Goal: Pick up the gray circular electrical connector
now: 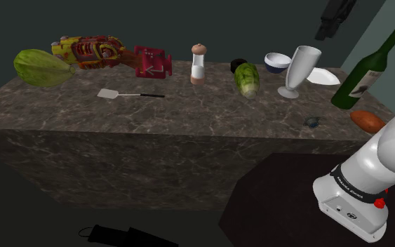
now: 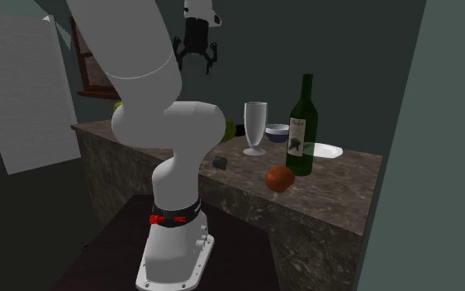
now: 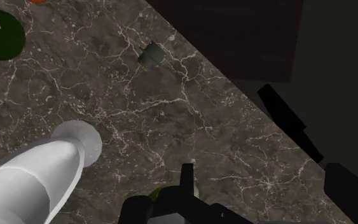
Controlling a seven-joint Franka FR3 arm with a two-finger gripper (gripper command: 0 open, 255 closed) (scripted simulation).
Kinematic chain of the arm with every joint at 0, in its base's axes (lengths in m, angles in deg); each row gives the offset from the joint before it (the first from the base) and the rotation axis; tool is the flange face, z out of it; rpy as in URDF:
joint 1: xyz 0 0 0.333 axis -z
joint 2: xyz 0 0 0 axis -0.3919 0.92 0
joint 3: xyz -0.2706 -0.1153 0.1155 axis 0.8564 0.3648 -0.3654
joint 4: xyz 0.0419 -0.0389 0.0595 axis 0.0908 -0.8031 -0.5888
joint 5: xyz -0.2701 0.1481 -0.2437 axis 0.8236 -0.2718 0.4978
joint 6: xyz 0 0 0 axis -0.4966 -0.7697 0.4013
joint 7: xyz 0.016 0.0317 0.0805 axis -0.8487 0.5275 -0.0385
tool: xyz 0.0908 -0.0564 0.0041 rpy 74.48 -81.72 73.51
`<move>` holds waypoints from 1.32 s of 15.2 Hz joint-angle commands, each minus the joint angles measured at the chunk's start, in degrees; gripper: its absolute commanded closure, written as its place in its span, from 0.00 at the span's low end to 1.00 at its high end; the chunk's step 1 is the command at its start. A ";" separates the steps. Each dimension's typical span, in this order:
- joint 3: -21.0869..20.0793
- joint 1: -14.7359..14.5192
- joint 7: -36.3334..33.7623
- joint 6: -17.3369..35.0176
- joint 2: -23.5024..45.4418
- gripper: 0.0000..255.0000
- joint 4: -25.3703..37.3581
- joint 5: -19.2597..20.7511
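1. One black gripper [image 2: 197,59] hangs high over the stone counter [image 1: 189,112], its jaws spread wide apart with nothing held between them.
2. The small grey connector [image 1: 312,121] lies on the counter far below the jaws, well apart from both fingers.
3. A tall white glass [image 3: 37,178] stands closer under the jaws than the connector does; a green bottle [image 2: 303,124] stands farther off.
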 commanded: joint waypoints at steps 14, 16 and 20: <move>8.91 4.84 9.12 13.93 -9.11 0.00 -26.22 5.83; 10.66 6.02 10.70 16.30 -9.58 0.00 -29.63 7.22; 14.59 8.76 14.08 21.58 -9.32 0.00 -35.84 10.50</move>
